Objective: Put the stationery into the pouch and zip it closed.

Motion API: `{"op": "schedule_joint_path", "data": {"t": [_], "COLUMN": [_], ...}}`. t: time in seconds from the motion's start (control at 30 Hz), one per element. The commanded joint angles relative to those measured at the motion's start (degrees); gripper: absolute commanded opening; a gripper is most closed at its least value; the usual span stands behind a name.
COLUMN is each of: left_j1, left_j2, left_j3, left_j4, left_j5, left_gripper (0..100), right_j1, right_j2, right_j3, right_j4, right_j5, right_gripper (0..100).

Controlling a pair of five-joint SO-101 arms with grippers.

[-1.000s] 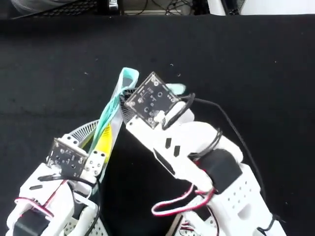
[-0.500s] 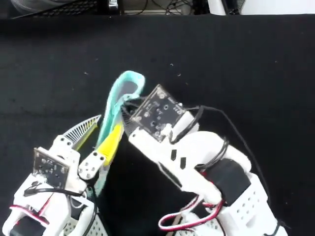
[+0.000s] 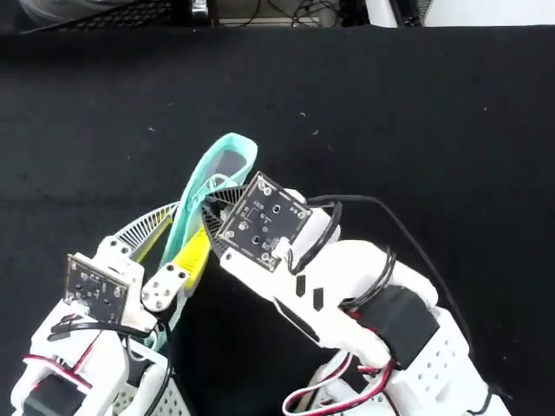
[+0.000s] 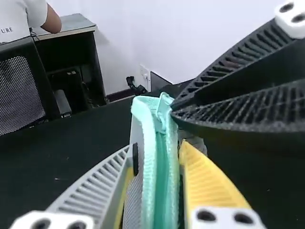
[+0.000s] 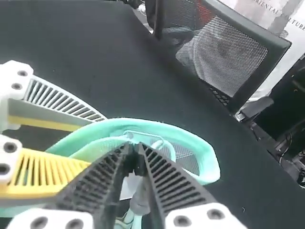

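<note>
Matte black cloth (image 3: 416, 113) is spread across the table, extending widely beyond both arms. A mint-green fabric pouch (image 3: 224, 163) with a mesh panel is held edge-up, between the left gripper's part-open ribbed grey and yellow fingers. Its looped top edge is clamped by the right gripper (image 5: 132, 153), whose ribbed black jaws are nearly together.
</note>
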Motion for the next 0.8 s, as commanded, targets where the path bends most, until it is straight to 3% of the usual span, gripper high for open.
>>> {"op": "schedule_joint_path", "data": {"t": [0.0,0.03,0.17,0.4,0.6,0.77], "left_j1": [0.31,0.31,0.40,1.01,1.01,1.01], "left_j2": [0.26,0.18,0.18,0.18,0.18,0.18], "left_j3": [-0.22,-0.22,-1.71,-2.33,-2.51,-1.89], "left_j4": [-1.05,-1.05,-0.44,2.90,4.75,4.75], "left_j5": [0.09,-0.62,-5.01,-5.27,-5.19,-5.10], "left_gripper": [7,2,3,3,3,3], "right_j1": [-1.23,-1.23,-1.14,-1.23,-1.23,-1.23], "right_j2": [-2.07,-3.12,-7.60,-6.29,-3.03,-2.07], "right_j3": [-0.04,-0.13,0.22,0.57,2.59,5.58], "right_j4": [0.18,0.18,0.18,3.69,4.48,-0.79], "right_j5": [0.53,0.53,0.26,0.18,0.18,0.18], "right_gripper": [1.2,1.2,1.7,15.2,15.8,15.6]}}
